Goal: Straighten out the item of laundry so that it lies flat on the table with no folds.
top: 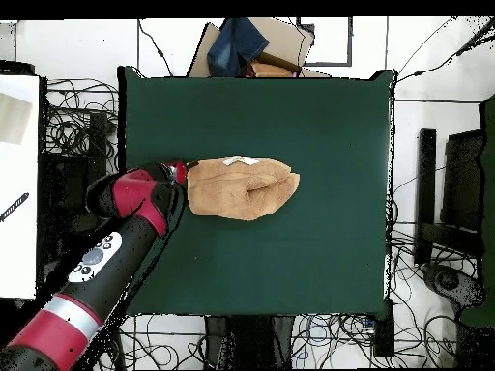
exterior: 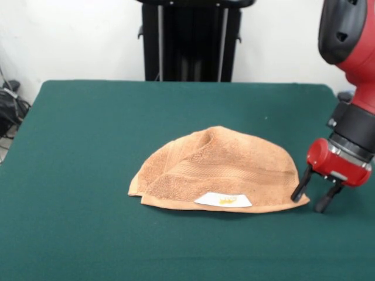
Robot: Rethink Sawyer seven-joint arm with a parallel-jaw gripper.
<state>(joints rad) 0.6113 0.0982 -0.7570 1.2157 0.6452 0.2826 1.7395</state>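
The orange-tan terry towel [exterior: 217, 170] lies folded and bunched in a rounded heap on the dark green table [exterior: 88, 146]. Its white label with a yellow mark [exterior: 223, 200] faces the near edge. A woven band stripe runs across its middle. My gripper [exterior: 316, 195] hangs at the towel's right end, fingers open and pointing down, with one fingertip [exterior: 300, 191] at the towel's right corner and holding nothing. In the overhead view the towel [top: 242, 188] lies left of the table's centre and the gripper [top: 178, 175] sits at its left end, mostly hidden under the arm.
The black pedestal [exterior: 190, 41] stands behind the table's far edge. A cardboard box with blue cloth [top: 247, 48] sits beyond the table's top edge in the overhead view. Cables [top: 72, 135] cover the floor around the table.
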